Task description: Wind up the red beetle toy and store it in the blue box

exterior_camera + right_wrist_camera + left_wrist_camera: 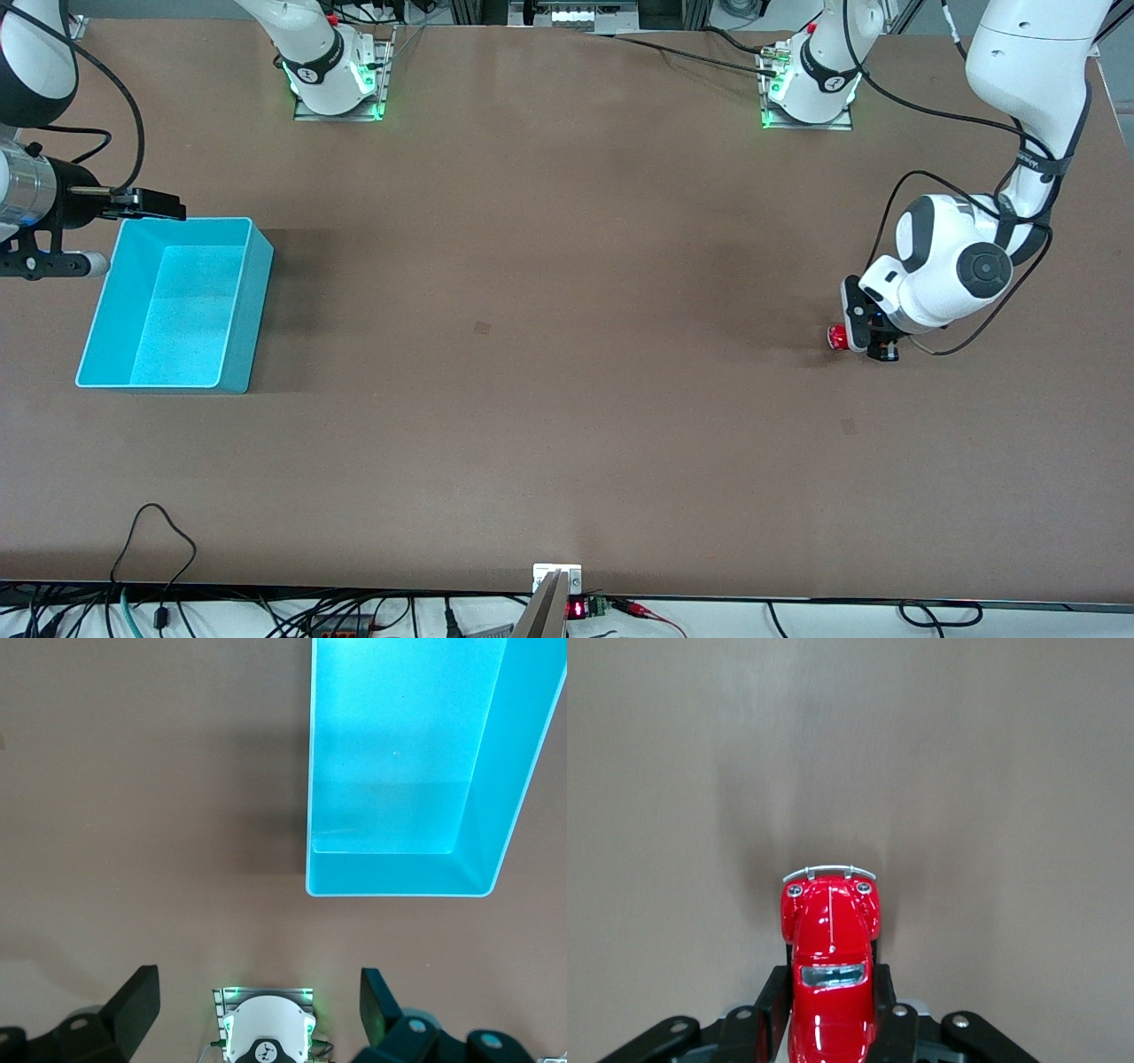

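The red beetle toy point(836, 338) is down at the table surface toward the left arm's end, gripped between the fingers of my left gripper point(873, 341). In the left wrist view the toy point(830, 930) points away from the wrist, and the left gripper point(830, 983) is shut on its sides. I cannot tell whether its wheels touch the table. The blue box point(257, 301) stands open and empty at the right arm's end. My right gripper point(155, 206) is open and empty, up over the box's edge nearest the robot bases. The right wrist view shows the box point(399, 873) and the open gripper point(260, 1001).
The right arm's base point(337, 75) and the left arm's base point(811, 84) stand along the table edge farthest from the front camera. Bare brown table lies between the toy and the box. Cables and a small bracket point(556, 580) line the near edge.
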